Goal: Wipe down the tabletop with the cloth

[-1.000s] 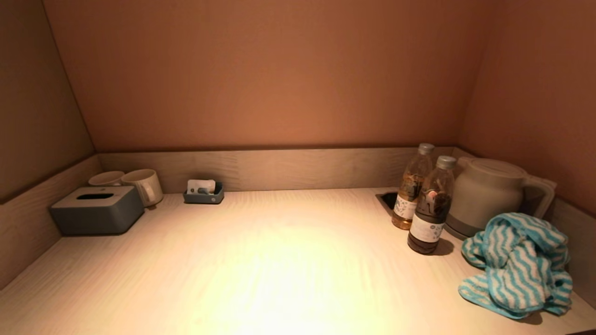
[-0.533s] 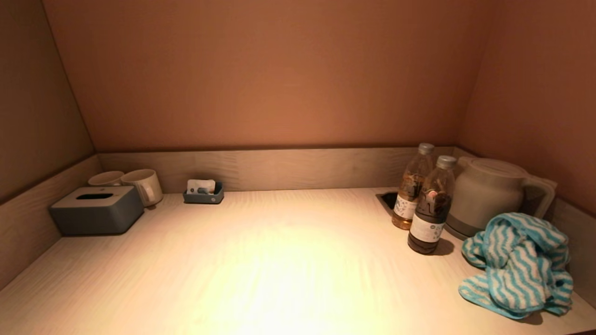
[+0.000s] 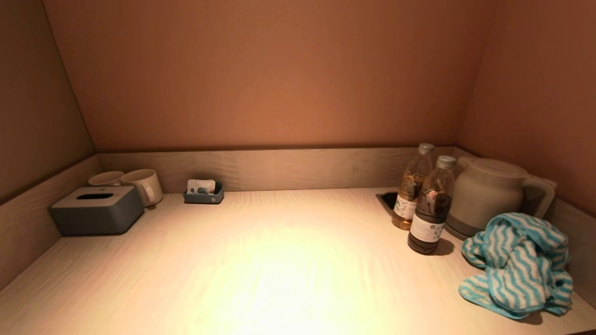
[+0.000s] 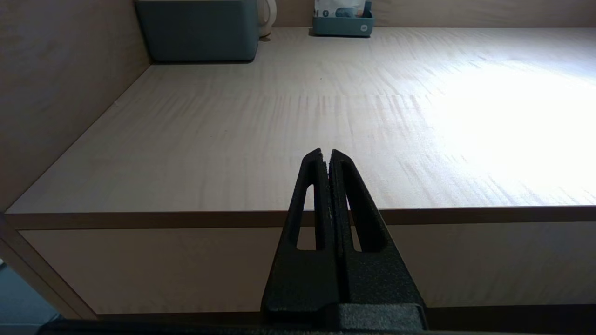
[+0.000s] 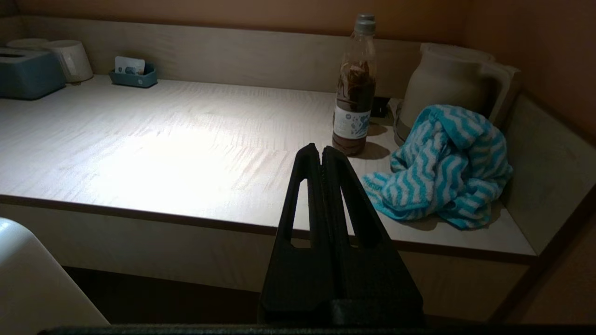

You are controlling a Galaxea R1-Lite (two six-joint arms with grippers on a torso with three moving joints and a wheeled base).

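Cloth [image 3: 517,265]: blue-and-white zigzag towelling, bunched in a loose heap at the near right corner of the tabletop [image 3: 279,260], untouched, just beside the right side wall and leaning near the kettle.

Remaining items, left to right:

Left tool [image 4: 326,156]: black, fingers pressed together with nothing between them; held off the near edge of the tabletop on the left side, level with the front lip, not in contact with anything. Out of the head view.

Tissue box [image 3: 97,209]: grey, slot on top, at the far left against the side wall.

Two mugs [image 3: 142,185]: cream, side by side, just behind the tissue box by the back wall.

Small tray [image 3: 203,195]: grey-blue, holding white sachets, at the back wall, right of the mugs.

Middle of tabletop: pale wood grain, brightly lit.

Right tool [image 5: 321,153]: black, fingers closed flat on each other, gripping nothing; held off the near edge toward the right side, well short of the cloth. Out of the head view.

Recess [image 3: 388,200]: dark square opening in the surface, behind the bottles.

Pale bottle [image 3: 412,188]: amber liquid, grey cap, upright, the farther of the two.

Dark bottle [image 3: 431,211]: brown liquid, grey cap, upright, just in front and to the right of the pale one.

Kettle [image 3: 489,190]: cream, on its base, far right corner, handle toward the right wall.
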